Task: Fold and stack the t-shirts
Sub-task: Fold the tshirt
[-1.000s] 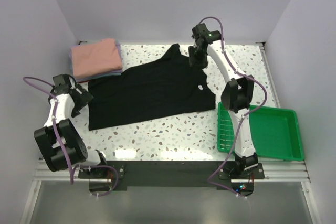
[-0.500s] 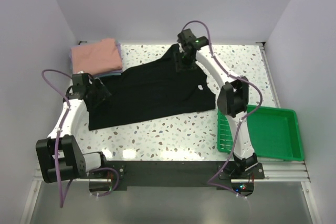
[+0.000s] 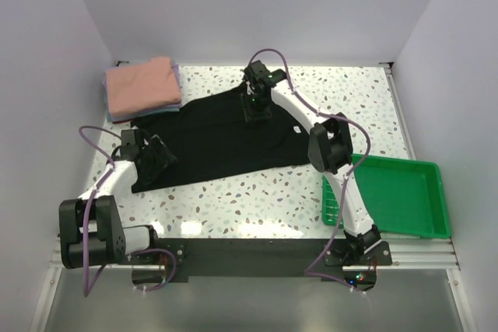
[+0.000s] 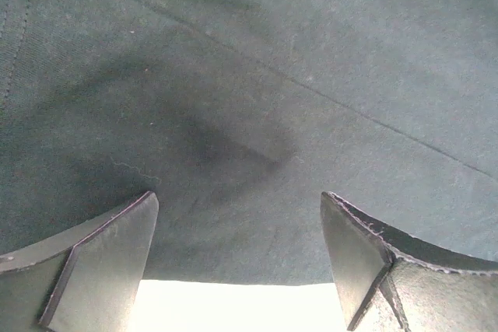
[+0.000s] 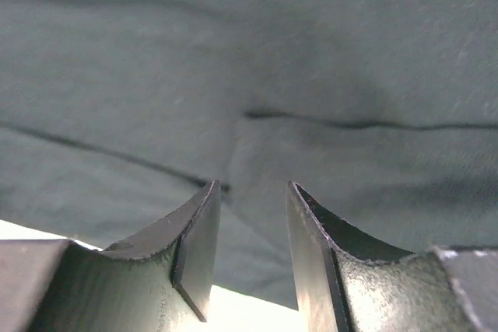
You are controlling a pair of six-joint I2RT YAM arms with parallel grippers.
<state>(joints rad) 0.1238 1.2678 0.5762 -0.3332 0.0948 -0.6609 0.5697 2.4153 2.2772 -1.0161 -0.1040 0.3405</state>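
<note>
Though creased, a flat black t-shirt (image 3: 226, 134)

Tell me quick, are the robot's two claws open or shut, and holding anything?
Left gripper: open wide above the black t-shirt, holding nothing.
Right gripper: partly open over the same shirt, nothing between its fingers.

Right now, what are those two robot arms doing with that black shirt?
Both arms are working on the black t-shirt, which lies on the speckled table, folded in half lengthwise. The left gripper hovers at the shirt's near-left edge with its jaws wide open. The right gripper is over the far edge, jaws partly apart, nothing pinched. A stack of folded shirts, salmon-pink on top, sits in the far-left corner. A green tray lies near-right.
</note>
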